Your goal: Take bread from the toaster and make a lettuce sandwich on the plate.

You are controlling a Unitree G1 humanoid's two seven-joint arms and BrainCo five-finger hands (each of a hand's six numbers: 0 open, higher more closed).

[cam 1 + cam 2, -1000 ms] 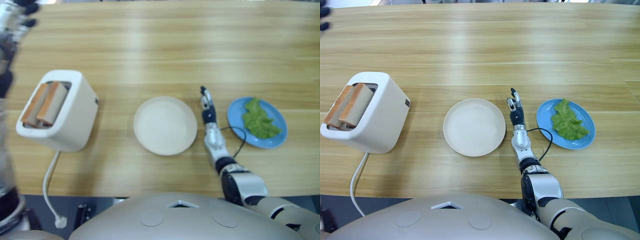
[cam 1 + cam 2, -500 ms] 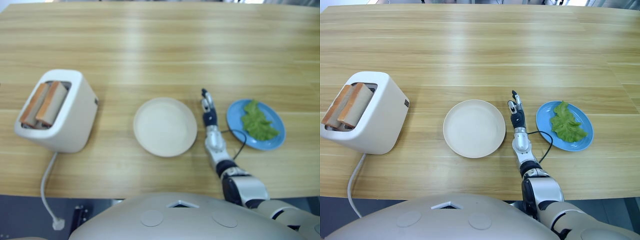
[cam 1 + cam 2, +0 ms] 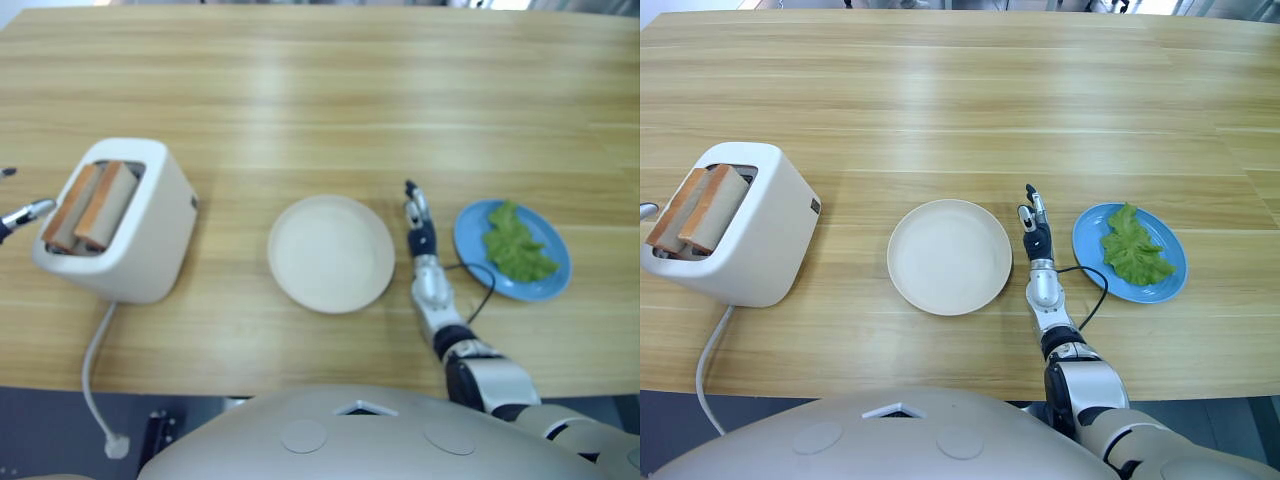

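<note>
- Left hand has come back in at the left edge, mid-height, its metallic tip just beside the toaster's slot end; can't tell its grip state w/ so little showing.
- Right hand has barely shifted: hovers stretched out straight above the table, lower right of centre, between the plate and the blue plate, pointing to the frame top, holding nothing.
- Toaster: white, glossy, boxy w/ rounded corners, at mid-left. 2 bread slices stand side by side in its top slots, brown crusts, paler faces.
- White power cord trails off the toaster to the lower left, past the table edge.
- Plate: round, cream, matte, shallow rim, at centre, nothing on it.
- Blue plate: round, smooth, at mid-right. Lettuce on it, green, crinkled, irregular leaf.
- Thin black cable loops beside the right wrist, near the blue plate's rim.
- Table: light wood, long planks, visible grain.
</note>
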